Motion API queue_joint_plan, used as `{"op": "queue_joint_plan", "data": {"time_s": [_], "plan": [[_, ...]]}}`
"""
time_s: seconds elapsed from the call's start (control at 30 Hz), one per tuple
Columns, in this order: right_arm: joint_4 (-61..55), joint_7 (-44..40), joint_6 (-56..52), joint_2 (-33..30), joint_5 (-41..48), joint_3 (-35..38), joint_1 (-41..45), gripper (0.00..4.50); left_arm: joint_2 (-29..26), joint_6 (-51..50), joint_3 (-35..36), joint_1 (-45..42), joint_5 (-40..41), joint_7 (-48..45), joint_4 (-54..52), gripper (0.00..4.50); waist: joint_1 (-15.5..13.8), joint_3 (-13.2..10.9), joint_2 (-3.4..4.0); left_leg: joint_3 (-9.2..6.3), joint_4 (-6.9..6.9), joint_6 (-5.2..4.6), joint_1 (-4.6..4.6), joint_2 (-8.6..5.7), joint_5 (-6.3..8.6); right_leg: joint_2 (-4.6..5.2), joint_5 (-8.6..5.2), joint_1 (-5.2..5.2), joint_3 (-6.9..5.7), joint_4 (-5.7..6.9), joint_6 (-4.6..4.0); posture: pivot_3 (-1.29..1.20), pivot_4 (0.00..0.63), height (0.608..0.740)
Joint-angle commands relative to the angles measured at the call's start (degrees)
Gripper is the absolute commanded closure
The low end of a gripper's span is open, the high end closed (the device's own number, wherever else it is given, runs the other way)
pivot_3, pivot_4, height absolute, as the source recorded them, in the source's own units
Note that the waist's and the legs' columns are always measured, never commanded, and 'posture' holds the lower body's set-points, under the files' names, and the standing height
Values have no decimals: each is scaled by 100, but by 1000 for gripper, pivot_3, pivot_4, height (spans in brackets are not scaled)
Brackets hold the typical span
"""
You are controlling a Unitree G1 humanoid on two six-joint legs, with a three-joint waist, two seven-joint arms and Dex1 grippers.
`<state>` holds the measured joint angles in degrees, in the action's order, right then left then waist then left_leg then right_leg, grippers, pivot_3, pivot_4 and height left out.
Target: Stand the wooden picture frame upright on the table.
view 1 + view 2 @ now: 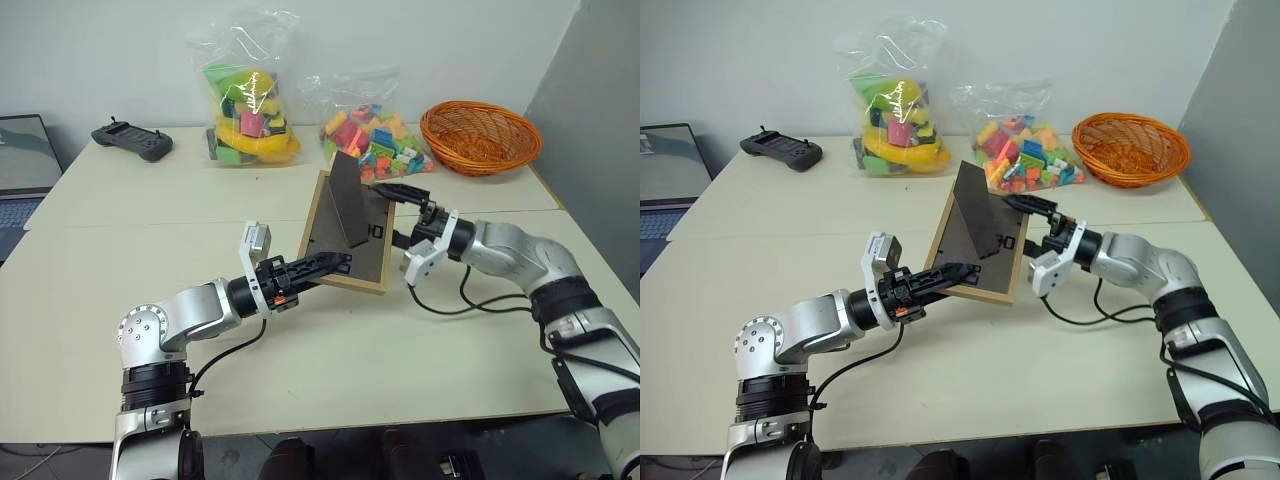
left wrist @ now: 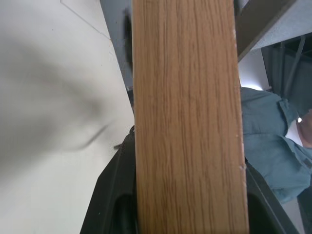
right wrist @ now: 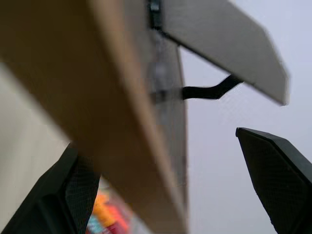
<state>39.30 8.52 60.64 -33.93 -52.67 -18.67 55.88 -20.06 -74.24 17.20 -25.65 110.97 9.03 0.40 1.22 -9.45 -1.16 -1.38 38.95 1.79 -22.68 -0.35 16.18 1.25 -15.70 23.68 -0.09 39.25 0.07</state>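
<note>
Looking through the head cameras, I see the wooden picture frame (image 1: 345,232) tilted above the surface (image 1: 330,350), back panel up, its fold-out stand (image 1: 350,200) swung out. My left gripper (image 1: 335,264) has its jaws clenched on the near lower edge, apparently to steady the frame while the stand is set. Through the left wrist camera, wood grain runs between those black fingers (image 2: 109,195). Through the right wrist camera, my right gripper (image 3: 165,185) has its jaws spread wide around the frame's edge, grasping nothing.
</note>
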Motion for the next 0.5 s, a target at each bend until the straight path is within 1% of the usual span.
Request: {"op": "queue_joint_plan", "data": {"time_s": [0.03,0.07,0.1,0.13,0.17,0.2,0.23,0.3,0.37,0.4,0.47,0.5], "plan": [[231,695,119,-9,-304,-271,255,49,-28,195,-47,16,203,-105,-332,3161,-20,0,0,0,-1,0,6,0,0,0,0,-10,-1,-6,0,0,150,740],[314,789,152,-9,-324,-331,302,49,-37,217,-60,29,203,-115,-347,3161,-24,0,0,0,-1,0,11,0,0,0,0,-19,-2,-13,0,0,150,740],[358,881,171,-22,-356,-388,337,407,-49,233,-74,52,203,-133,-373,3161,-25,0,0,-1,-2,0,12,-1,0,0,0,-22,-4,-15,0,0,150,740],[397,966,189,-37,-382,-441,373,485,-67,237,-91,73,203,-159,-393,3161,-26,0,0,-1,-2,0,11,-1,0,0,0,-22,-4,-16,0,0,150,740],[439,1034,207,-52,-398,-486,409,784,-80,241,-106,95,203,-185,-415,3161,-24,0,0,-1,-2,0,11,-1,0,0,0,-22,-3,-16,0,0,150,740],[465,1093,220,-71,-419,-528,435,954,-87,247,-122,125,203,-210,-446,3161,-21,0,0,-1,-2,-1,11,-1,0,0,0,-22,-3,-16,0,0,150,740],[500,1149,229,-91,-438,-565,462,1216,-104,245,-145,158,203,-258,-485,3161,-20,0,0,-1,-2,0,12,0,0,0,0,-22,-3,-15,0,0,150,740],[597,1250,233,-127,-470,-632,524,1795,-124,263,-178,197,203,-304,-532,3161,-12,0,0,-1,-3,-1,11,0,0,0,0,-22,-2,-15,0,0,150,740],[672,1318,238,-165,-470,-687,566,2188,-150,294,-209,232,203,-326,-568,3161,-10,0,0,-1,-3,-1,12,0,0,-1,0,-22,-2,-16,0,0,150,740],[692,1350,239,-186,-473,-713,579,2491,-167,307,-223,248,203,-338,-580,3161,-10,0,0,-1,-3,-1,12,0,0,-1,0,-22,-2,-16,0,0,150,740],[702,1409,246,-218,-478,-752,593,2918,-218,332,-255,273,203,-346,-606,3161,-10,0,0,-1,-3,-1,12,0,0,-1,0,-23,-3,-16,0,0,150,740],[707,1431,253,-227,-481,-763,600,3021,-255,338,-276,275,203,-345,-609,3161,-10,0,0,-1,-3,-1,12,0,0,-1,0,-23,-2,-16,0,0,150,740]]}}
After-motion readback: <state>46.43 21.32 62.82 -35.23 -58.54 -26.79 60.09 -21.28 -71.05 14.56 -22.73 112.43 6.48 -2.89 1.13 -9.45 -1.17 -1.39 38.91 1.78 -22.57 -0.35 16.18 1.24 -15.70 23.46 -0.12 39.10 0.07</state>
